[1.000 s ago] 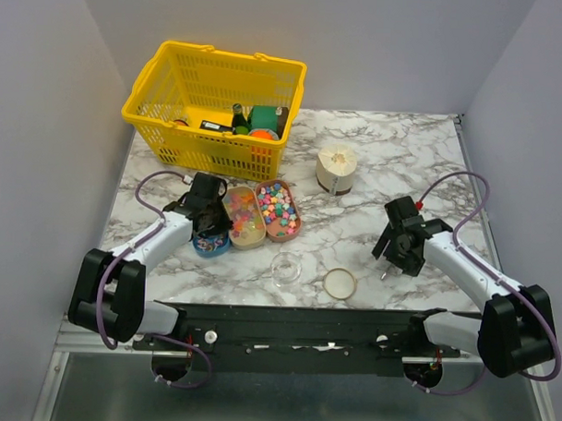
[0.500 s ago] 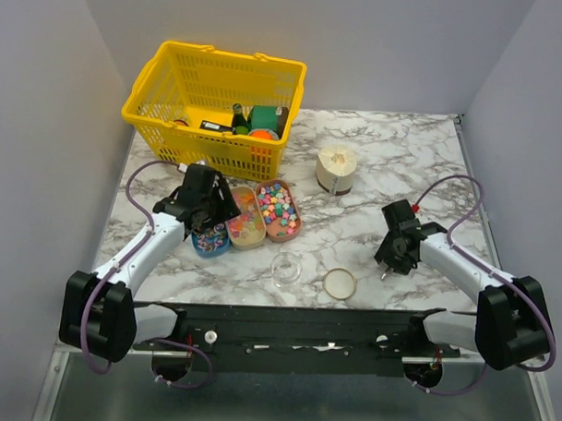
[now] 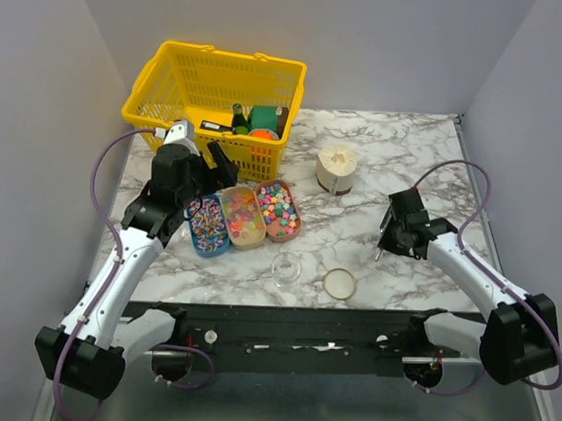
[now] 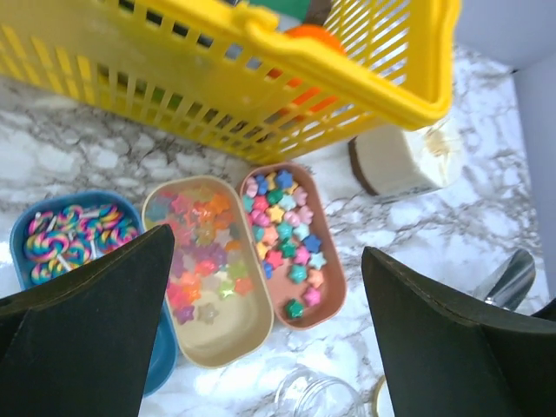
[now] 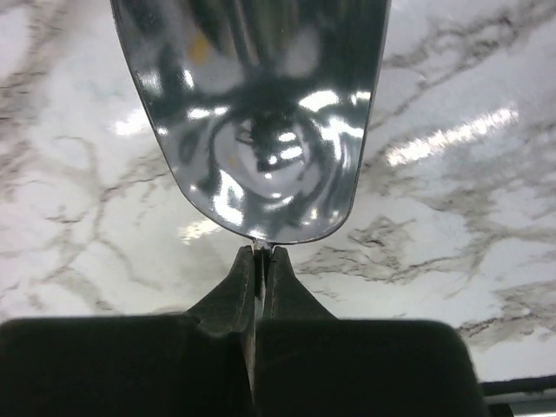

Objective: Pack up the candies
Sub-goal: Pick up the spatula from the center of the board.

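The candies (image 3: pixel 277 205) are tiny coloured stars and swirls in three oval trays: blue (image 3: pixel 206 228), beige (image 3: pixel 243 217) and pink (image 3: pixel 293 222). The left wrist view looks down on the star candies (image 4: pixel 287 234) and the swirled ones (image 4: pixel 74 234). My left gripper (image 3: pixel 208 183) hangs above the trays' left end, near the basket, open wide with nothing between its fingers (image 4: pixel 87 330). On the right of the table my right gripper (image 3: pixel 388 235) is shut on the thin handle of a shiny metal scoop (image 5: pixel 252 113), whose bowl is just above the marble.
A yellow basket (image 3: pixel 174 105) with goods stands behind the trays. An open glass jar (image 3: pixel 285 268) and its lid (image 3: pixel 339 283) lie in front of the trays. A pale round roll (image 3: pixel 337 168) stands mid-table. The scoop's bowl (image 4: pixel 508 278) shows at the left wrist view's right edge.
My left gripper rose from the blue tray, moved back toward the basket and opened wide. My right gripper closed onto the scoop's handle and shifted slightly back.
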You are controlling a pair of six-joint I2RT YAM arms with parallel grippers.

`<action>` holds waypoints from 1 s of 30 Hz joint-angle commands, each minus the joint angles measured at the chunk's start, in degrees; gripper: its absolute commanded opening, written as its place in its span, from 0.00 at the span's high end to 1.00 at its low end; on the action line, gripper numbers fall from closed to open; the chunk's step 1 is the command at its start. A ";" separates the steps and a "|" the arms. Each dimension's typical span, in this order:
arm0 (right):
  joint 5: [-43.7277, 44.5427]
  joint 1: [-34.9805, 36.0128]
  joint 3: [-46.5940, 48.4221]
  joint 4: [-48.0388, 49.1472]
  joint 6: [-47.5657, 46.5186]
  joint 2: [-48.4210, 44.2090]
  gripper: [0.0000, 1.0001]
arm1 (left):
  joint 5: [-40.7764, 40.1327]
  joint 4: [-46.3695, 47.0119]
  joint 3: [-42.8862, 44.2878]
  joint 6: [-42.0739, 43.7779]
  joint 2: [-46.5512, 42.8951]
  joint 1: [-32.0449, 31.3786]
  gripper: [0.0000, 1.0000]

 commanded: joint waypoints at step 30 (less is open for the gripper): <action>-15.60 35.41 22.11 4.92 -23.22 -1.02 0.99 | 46.34 11.48 4.39 8.07 9.80 -7.04 0.03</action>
